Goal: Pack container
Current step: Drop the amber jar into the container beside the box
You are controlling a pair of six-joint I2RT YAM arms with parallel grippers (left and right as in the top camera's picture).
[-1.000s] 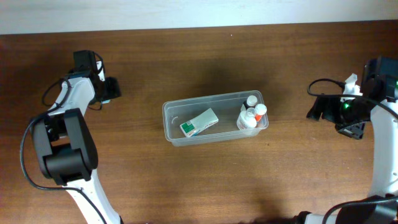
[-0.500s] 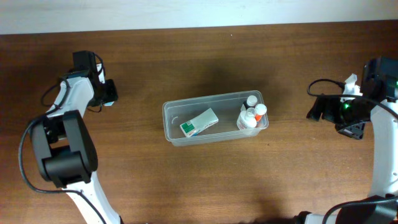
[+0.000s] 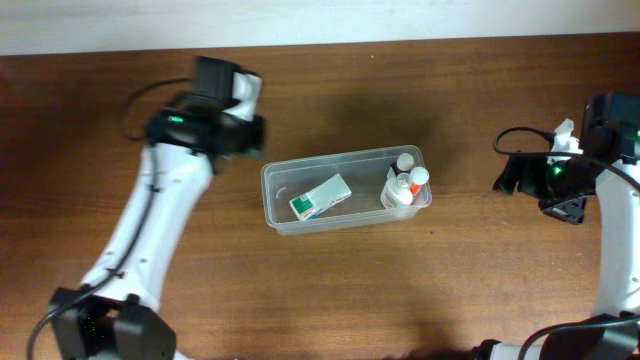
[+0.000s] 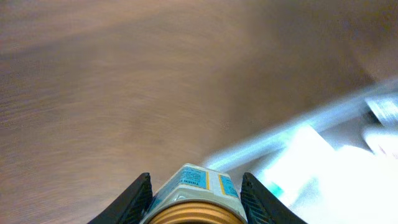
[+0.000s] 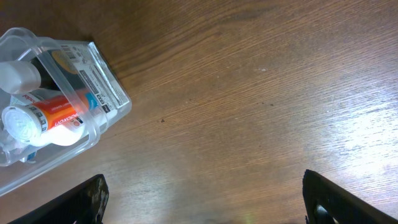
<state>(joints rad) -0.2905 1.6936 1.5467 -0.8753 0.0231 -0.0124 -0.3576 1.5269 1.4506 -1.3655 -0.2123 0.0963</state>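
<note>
big swing from the left arm: half a second ago it sat far out to the left of the container (image 3: 283,190), and now it has shot across to the tub's upper-left corner. the left gripper (image 4: 196,194) is clamped on a small labelled jar (image 4: 198,179), blue and white with a gold ring, fingers tight on both sides. the wrist view is smeared with motion, and the tub's pale rim is just sliding in ahead.

the container itself hasn't budged, mid-table (image 3: 300,290), with a green-and-white box (image 3: 320,196) lying inside left of centre and a few bottles (image 3: 403,185) bunched at its right end. there's open floor at the near-left end, right under the incoming arm.

the right gripper (image 5: 205,205) is parked well to the right of the container exactly as before, jaws wide apart, holding nothing.

so this looks like the carry leg of one more item. what's left, by my read, is to get over the rim and let go.
</note>
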